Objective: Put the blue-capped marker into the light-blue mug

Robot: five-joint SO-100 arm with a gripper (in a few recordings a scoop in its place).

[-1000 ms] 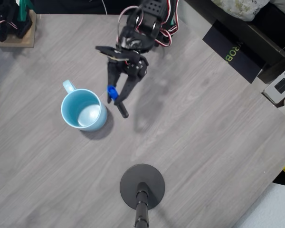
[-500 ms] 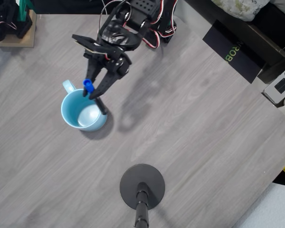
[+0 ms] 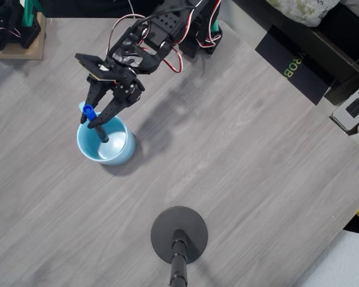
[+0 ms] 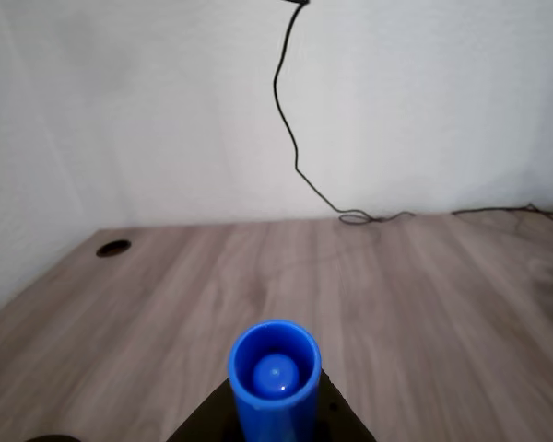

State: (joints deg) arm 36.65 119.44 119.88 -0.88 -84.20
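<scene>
Blue-capped marker (image 3: 94,121) is what we are gripping between our fingers (image 3: 91,117), tilted, its black end held above the light-blue mug (image 3: 121,152) on the tabletop (image 3: 239,161).

My body is black plastic, made of blocky segments with square servo housings. Thin cables in red, white and black make loops along my arm (image 3: 161,30) in the overhead view. Behind my base a green part is visible. My pincer (image 3: 91,117) has two long, narrow black fingers that become thinner toward the tips. A flat black plate stands out sideways at my wrist.
</scene>
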